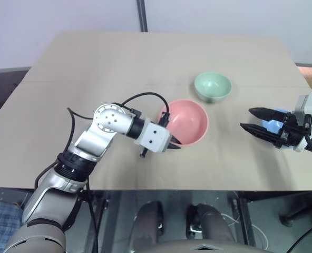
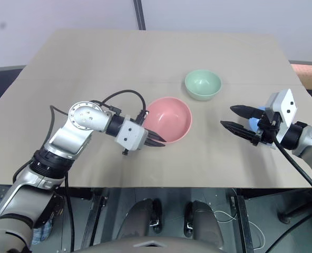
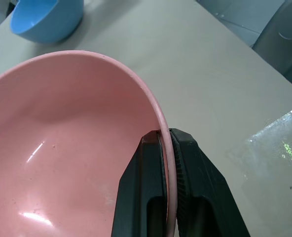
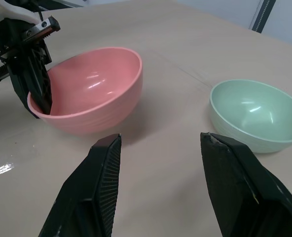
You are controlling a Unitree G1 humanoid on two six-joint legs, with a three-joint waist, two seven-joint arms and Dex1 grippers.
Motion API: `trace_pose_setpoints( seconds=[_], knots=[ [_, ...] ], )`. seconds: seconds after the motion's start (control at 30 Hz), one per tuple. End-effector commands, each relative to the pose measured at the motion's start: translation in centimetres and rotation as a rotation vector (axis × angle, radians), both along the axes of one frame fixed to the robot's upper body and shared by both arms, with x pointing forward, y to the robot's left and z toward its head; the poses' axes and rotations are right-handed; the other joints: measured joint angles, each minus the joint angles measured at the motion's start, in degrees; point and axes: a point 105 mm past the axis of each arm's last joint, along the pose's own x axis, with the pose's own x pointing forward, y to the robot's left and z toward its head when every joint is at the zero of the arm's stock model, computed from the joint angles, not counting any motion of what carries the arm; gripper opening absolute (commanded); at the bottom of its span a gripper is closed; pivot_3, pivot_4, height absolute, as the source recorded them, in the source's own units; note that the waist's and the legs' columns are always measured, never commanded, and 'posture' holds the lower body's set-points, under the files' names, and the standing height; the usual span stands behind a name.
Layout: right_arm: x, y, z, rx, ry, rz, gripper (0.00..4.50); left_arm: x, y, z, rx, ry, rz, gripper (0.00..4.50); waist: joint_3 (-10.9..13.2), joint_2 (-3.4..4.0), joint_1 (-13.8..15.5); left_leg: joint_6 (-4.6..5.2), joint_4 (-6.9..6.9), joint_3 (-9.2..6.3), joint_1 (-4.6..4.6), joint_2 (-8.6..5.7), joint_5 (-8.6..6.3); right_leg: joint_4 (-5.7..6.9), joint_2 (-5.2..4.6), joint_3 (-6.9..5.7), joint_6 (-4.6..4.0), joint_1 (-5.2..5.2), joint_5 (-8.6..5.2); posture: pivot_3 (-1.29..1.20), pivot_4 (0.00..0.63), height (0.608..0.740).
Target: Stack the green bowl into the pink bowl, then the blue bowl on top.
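The pink bowl (image 1: 186, 122) sits near the table's middle, tilted. My left gripper (image 1: 173, 143) is shut on the pink bowl's near-left rim (image 3: 162, 129), one finger inside and one outside. Behind it to the right stands the green bowl (image 1: 213, 86), upright and empty. The blue bowl (image 1: 274, 126) lies at the right, mostly hidden behind my right gripper (image 1: 248, 119), which hovers open with nothing between its fingers and points left toward the pink bowl (image 4: 94, 89) and green bowl (image 4: 257, 114).
The bowls rest on a tan table (image 1: 119, 68) whose front edge runs just below my arms. A wet or glossy patch (image 3: 276, 153) lies on the table beside the pink bowl. A black cable (image 1: 140, 97) loops over my left forearm.
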Motion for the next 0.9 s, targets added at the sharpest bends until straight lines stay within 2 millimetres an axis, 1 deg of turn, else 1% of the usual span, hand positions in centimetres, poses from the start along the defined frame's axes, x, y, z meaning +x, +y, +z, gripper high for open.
trace_pose_setpoints(
  seconds=[0.03,0.1,0.13,0.17,0.33,0.37,0.43,0.5,0.6,0.7,0.77,0.83,0.87,0.9],
  knots=[
    [-0.3,0.1,1.1,-0.005,-0.06,0.005,2.83,0.0,-0.2,0.9,-0.021,-0.032,-0.02,0.05,0.0,0.0,0.01,0.0,0.02,0.0,0.0,0.0,0.0,0.02,0.0,0.0,0.0,0.0,0.0,0.0,0.15,0.74],
    [-0.3,0.1,1.1,-0.005,-0.06,0.004,2.83,0.1,-0.3,0.9,-0.029,-0.027,-0.014,0.81,0.0,0.0,0.01,0.01,0.06,-0.01,0.0,0.0,-0.01,0.07,-0.02,0.0,0.0,0.0,0.0,0.0,0.15,0.74],
    [-0.3,0.1,1.1,-0.005,-0.06,0.003,2.83,0.2,-0.3,1.0,-0.036,-0.025,-0.008,1.02,0.0,0.0,0.01,0.03,0.11,-0.01,-0.01,0.0,-0.02,0.11,-0.03,0.0,0.0,0.01,0.0,0.0,0.15,0.74],
    [-0.3,0.1,1.1,-0.005,-0.06,0.002,2.83,0.3,-0.4,1.1,-0.048,-0.03,-0.001,1.55,0.0,0.0,0.01,0.04,0.13,-0.02,-0.01,0.0,-0.02,0.13,-0.03,0.0,0.0,0.01,0.0,0.0,0.15,0.74],
    [-0.3,0.1,1.0,-0.005,-0.058,0.003,2.83,1.0,-0.1,0.8,-0.04,-0.053,0.039,3.79,0.0,0.0,0.0,0.09,0.19,-0.04,0.0,0.0,-0.05,0.19,-0.04,0.0,0.0,0.01,0.0,0.0,0.15,0.74],
    [-0.3,0.1,1.0,-0.005,-0.059,0.004,2.83,1.0,0.0,0.8,-0.035,-0.055,0.044,3.94,0.0,0.0,0.0,0.11,0.19,-0.04,0.0,0.01,-0.06,0.19,-0.04,0.0,0.0,0.01,0.0,0.0,0.15,0.74],
    [-0.2,0.1,1.1,-0.005,-0.059,0.004,2.83,1.1,0.1,0.8,-0.033,-0.059,0.05,3.94,0.0,0.0,0.0,0.11,0.19,-0.04,0.0,0.01,-0.07,0.2,-0.03,0.0,0.0,0.01,-0.01,0.0,0.15,0.74],
    [-0.1,0.1,1.0,-0.006,-0.06,0.007,2.83,1.3,0.3,1.4,-0.057,-0.067,0.071,3.94,0.0,0.0,0.01,0.1,0.19,-0.04,0.0,0.01,-0.06,0.2,-0.03,0.0,0.0,0.01,-0.01,0.0,0.15,0.74],
    [-0.1,0.2,1.0,-0.006,-0.06,0.01,2.83,1.6,0.3,2.9,-0.147,-0.032,0.127,3.94,0.0,0.0,0.01,0.11,0.2,-0.04,0.0,0.01,-0.07,0.2,-0.04,0.0,0.0,0.01,-0.01,0.0,0.15,0.74],
    [-0.2,0.3,1.0,-0.007,-0.059,0.012,2.83,1.8,0.9,5.1,-0.324,0.077,0.227,3.94,0.0,0.0,-0.02,0.09,0.2,-0.05,-0.01,0.02,-0.06,0.2,-0.04,0.0,0.0,0.01,-0.01,0.0,0.15,0.74],
    [-0.3,0.3,1.0,-0.007,-0.058,0.011,2.83,2.0,1.9,6.0,-0.424,0.155,0.306,3.94,0.0,0.0,-0.08,0.05,0.2,-0.06,-0.01,0.03,-0.03,0.2,-0.05,0.0,0.0,0.01,-0.01,0.0,0.15,0.74],
    [-0.3,0.3,0.9,-0.006,-0.057,0.01,2.83,2.1,3.8,6.4,-0.495,0.217,0.395,3.94,0.0,0.01,-0.23,0.04,0.2,-0.06,0.01,0.03,-0.02,0.21,-0.06,0.01,0.01,0.02,-0.01,0.0,0.15,0.74],
    [-0.3,0.3,0.9,-0.006,-0.057,0.01,2.83,2.0,4.4,6.5,-0.515,0.238,0.422,3.94,0.0,0.01,-0.38,0.04,0.19,-0.06,0.03,0.04,-0.02,0.21,-0.05,0.02,0.01,0.02,-0.01,0.0,0.15,0.74],
    [-0.3,0.3,0.9,-0.005,-0.056,0.01,2.83,1.9,5.5,6.5,-0.535,0.253,0.464,3.94,0.0,0.01,-0.38,0.03,0.17,-0.06,0.05,0.06,-0.02,0.21,-0.05,0.04,0.0,0.02,-0.01,0.0,0.15,0.74]
  ],
)
